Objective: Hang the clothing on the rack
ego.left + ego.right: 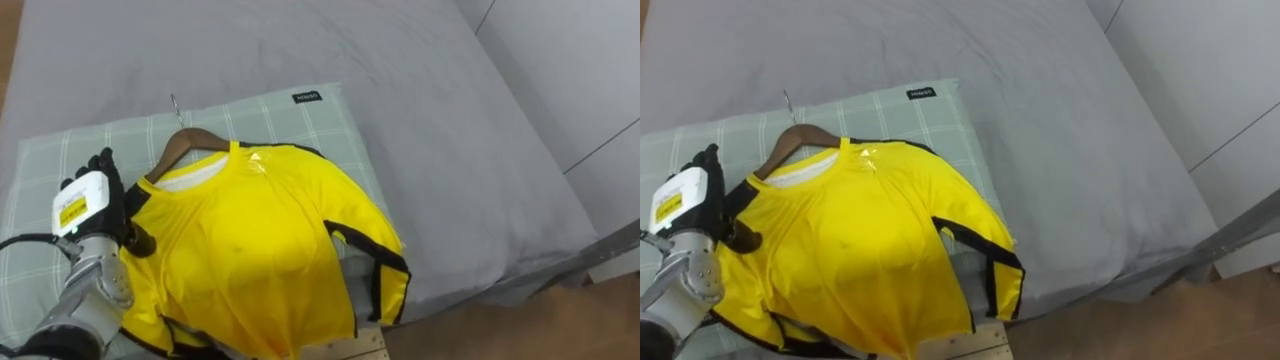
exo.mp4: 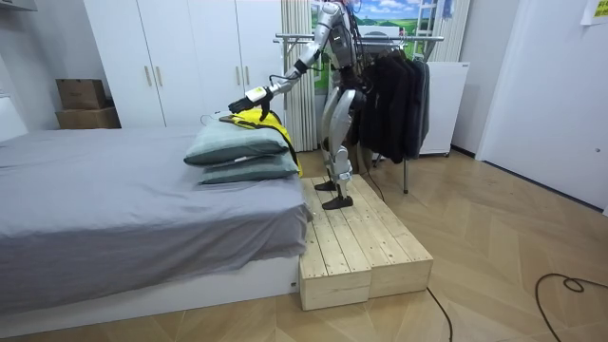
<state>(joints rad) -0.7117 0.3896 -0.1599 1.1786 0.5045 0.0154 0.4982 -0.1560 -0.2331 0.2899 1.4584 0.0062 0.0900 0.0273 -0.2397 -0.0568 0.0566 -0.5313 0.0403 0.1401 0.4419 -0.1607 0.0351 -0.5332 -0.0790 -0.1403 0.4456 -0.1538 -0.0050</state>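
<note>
Bright, even indoor light fills the room, laying only soft shadows beside the pillows on the grey bed, with a small sheen near the yellow shirt's collar.

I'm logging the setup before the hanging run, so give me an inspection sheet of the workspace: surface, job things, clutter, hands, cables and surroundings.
surface: grey bed, with a green checked pillow near its edge.
job's things: yellow shirt on a wooden hanger, lying on the pillow; clothes rack holding dark clothes behind the robot.
clutter: nothing seen on the bed.
hands: left hand at the shirt's shoulder.
cables: black cables on the floor near the platform.
surroundings: robot stands on a wooden platform beside the bed; white wardrobes and cardboard boxes by the wall.
</note>
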